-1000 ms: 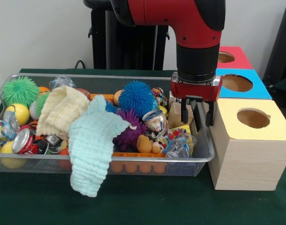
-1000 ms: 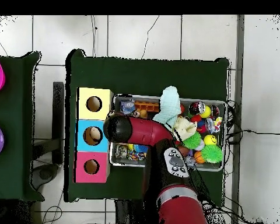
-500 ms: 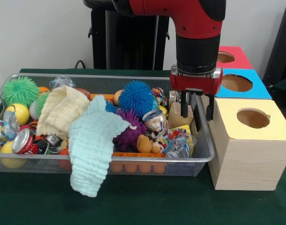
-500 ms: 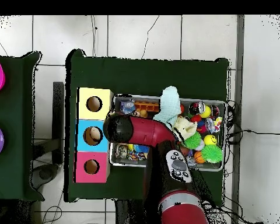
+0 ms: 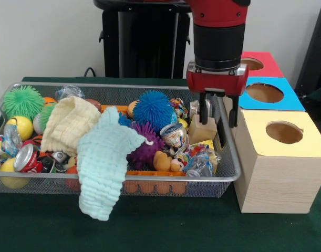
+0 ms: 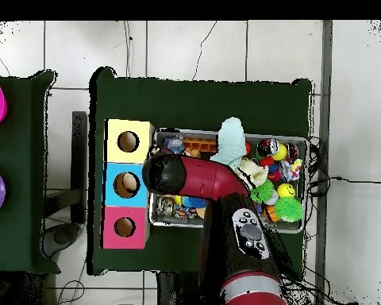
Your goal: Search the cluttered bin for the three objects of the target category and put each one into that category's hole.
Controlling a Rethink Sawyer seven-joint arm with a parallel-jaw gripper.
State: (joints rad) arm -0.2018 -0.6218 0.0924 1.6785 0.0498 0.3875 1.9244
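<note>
My gripper (image 5: 218, 116) hangs open over the right end of the wire bin (image 5: 123, 179), with nothing between its fingers (image 5: 203, 113). Just below and behind it stands a tan wooden block (image 5: 203, 131). A crushed silver can (image 5: 174, 134), a blue spiky ball (image 5: 153, 109) and a purple spiky ball (image 5: 146, 144) lie to its left. A mint cloth (image 5: 103, 157) drapes over the bin's front rim, beside a cream cloth (image 5: 68, 123). In the overhead view the arm's wrist (image 6: 163, 175) covers the gripper at the bin's left end.
Three boxes with round holes stand right of the bin: yellow (image 5: 270, 178) nearest, then blue (image 5: 294, 102), then red (image 5: 270, 65). A green spiky ball (image 5: 22, 101), yellow balls and a red can (image 5: 26, 157) fill the bin's left end. Overhead, the boxes (image 6: 128, 141) line the bin's left side.
The gripper has risen out of the bin's right end and shifted slightly left, still open and holding nothing. The bin's contents have not moved.
</note>
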